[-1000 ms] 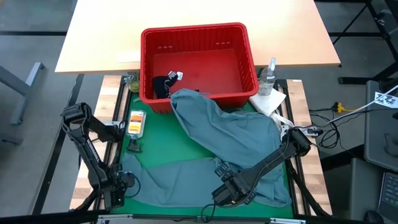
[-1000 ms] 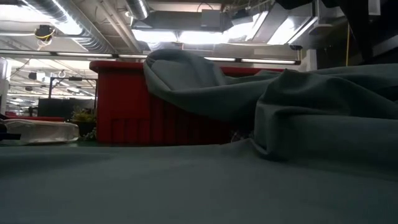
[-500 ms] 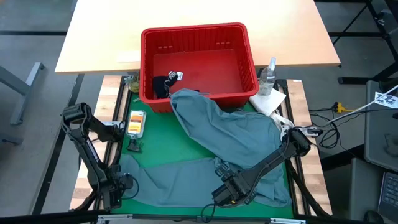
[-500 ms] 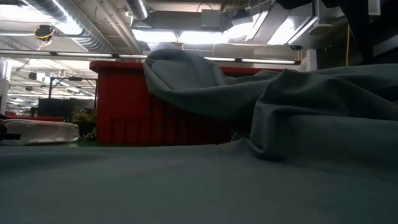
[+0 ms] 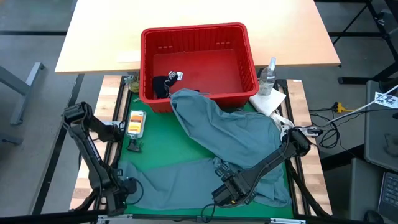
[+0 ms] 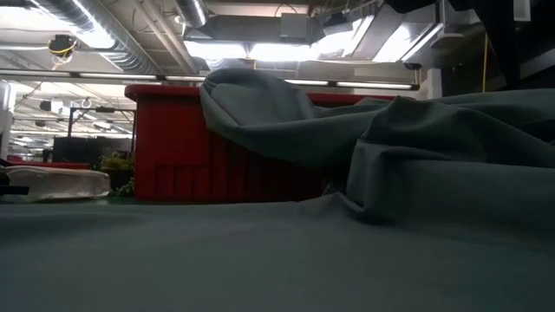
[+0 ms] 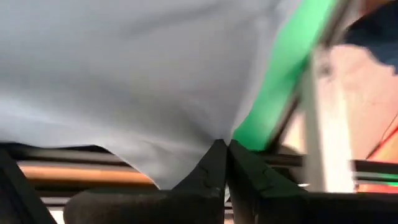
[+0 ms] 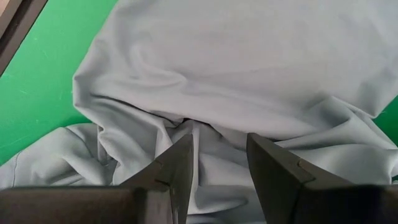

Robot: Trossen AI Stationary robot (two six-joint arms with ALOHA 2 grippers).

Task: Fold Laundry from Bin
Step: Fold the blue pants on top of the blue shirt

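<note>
We see the left gripper pinched on the grey-blue garment at its near-left corner; the garment trails from the red bin. The right gripper fingers, part-spread, apparently hold only loose folds. Spreading can begin.

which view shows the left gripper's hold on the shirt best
The left wrist view: the left gripper is shut on the grey-blue garment at its edge. The high view shows it small at the near left corner; the low view misses it.
</note>
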